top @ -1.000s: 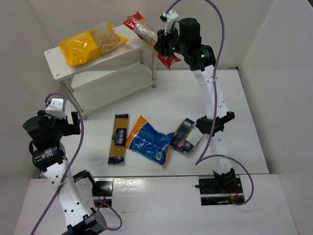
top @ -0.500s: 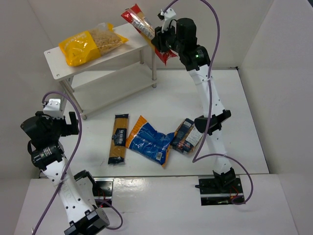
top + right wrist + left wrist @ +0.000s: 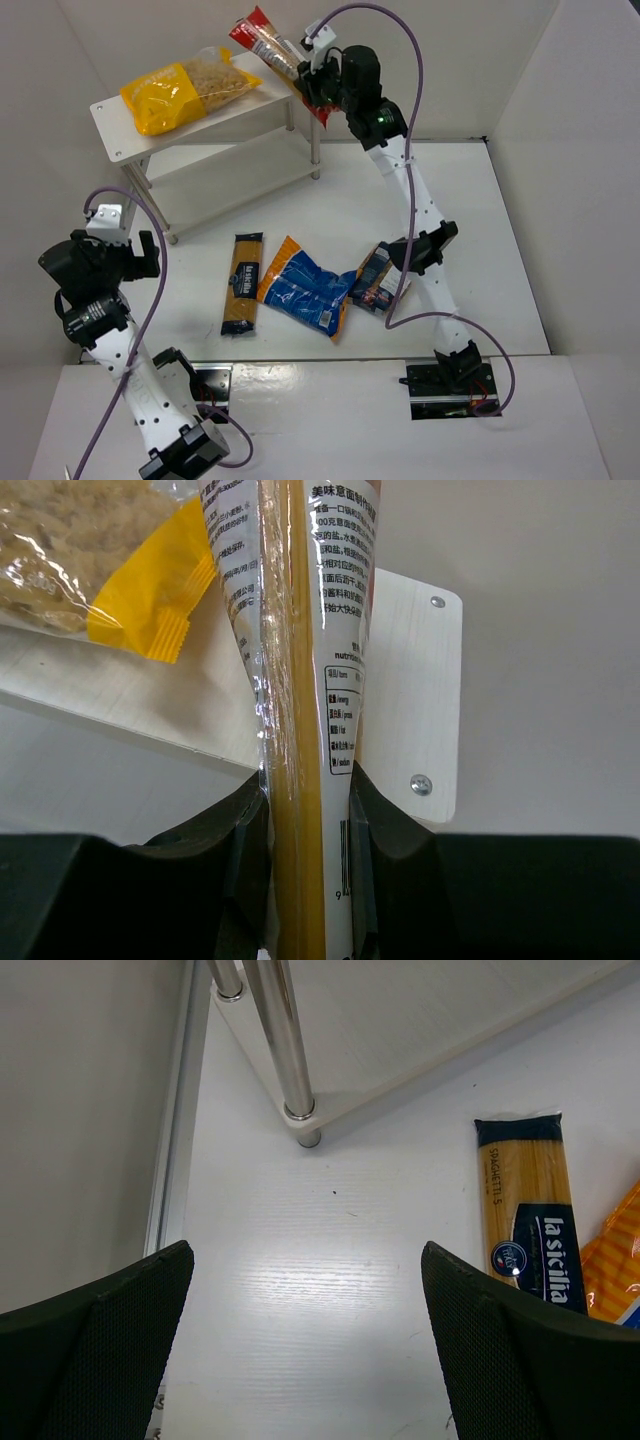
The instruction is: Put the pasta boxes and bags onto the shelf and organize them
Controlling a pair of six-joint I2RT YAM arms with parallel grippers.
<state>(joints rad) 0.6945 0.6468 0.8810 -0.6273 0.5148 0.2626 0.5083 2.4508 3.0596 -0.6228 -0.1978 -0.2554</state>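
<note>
The right gripper (image 3: 305, 792) is clamped on the long red-and-clear spaghetti bag (image 3: 300, 630), holding it over the right end of the shelf (image 3: 130, 135), beside the macaroni bag (image 3: 190, 88) lying on the top board. The left gripper (image 3: 305, 1255), jaws apart and holding nothing, hangs near the shelf's front-left leg. In front of the shelf lie the black-and-yellow spaghetti pack (image 3: 241, 283), the blue bag (image 3: 305, 285) and the navy pack (image 3: 375, 280).

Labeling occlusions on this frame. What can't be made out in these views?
Top view: small dark navy pack partly under the right arm's elbow.
Top view: red spaghetti bag, middle hidden by the right gripper; contact with the shelf unclear.
Right wrist: macaroni bag cut off by the top-left edge.
Left wrist: black-and-yellow spaghetti pack, lower end behind a finger of the left gripper; blue bag cut by the right edge.
</note>
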